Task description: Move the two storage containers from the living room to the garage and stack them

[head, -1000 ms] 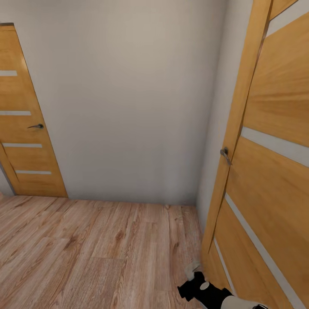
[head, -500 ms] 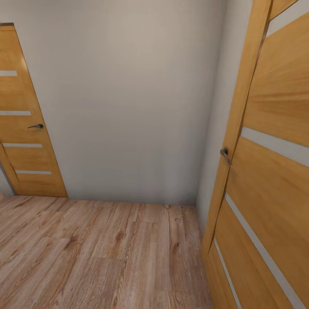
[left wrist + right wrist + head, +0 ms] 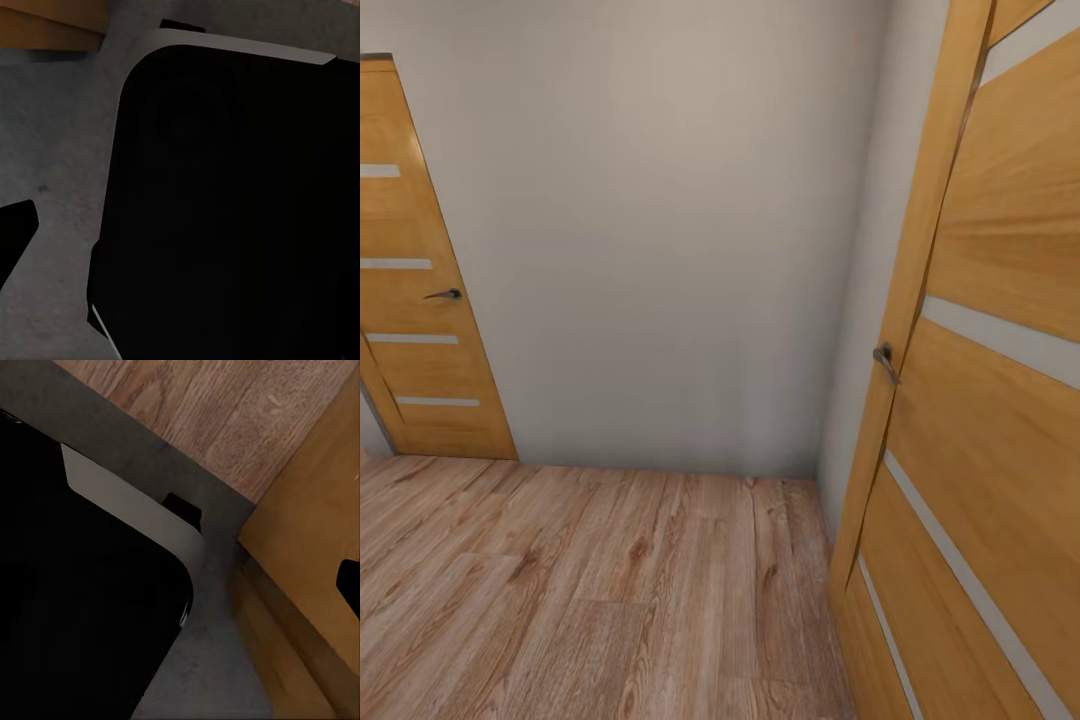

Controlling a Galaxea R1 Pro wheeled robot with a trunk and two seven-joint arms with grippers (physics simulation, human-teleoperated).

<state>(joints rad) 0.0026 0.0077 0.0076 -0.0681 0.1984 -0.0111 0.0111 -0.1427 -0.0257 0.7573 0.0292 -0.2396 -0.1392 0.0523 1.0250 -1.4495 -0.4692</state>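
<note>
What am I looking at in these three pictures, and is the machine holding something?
A wheeled two-armed robot in a simulation took these. The head camera looks at a pale wall, a wood-plank floor, a closed orange door and a nearer open door. Each wrist camera looks down past the robot's own dark body at grey concrete floor; the right one also sees planks and a door's foot. No jaws or held object can be made out here.

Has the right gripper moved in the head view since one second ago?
Yes. Earlier it showed low beside the open door on the right; now that spot holds only door and wood-plank floor. The door handle has not shifted.
</note>
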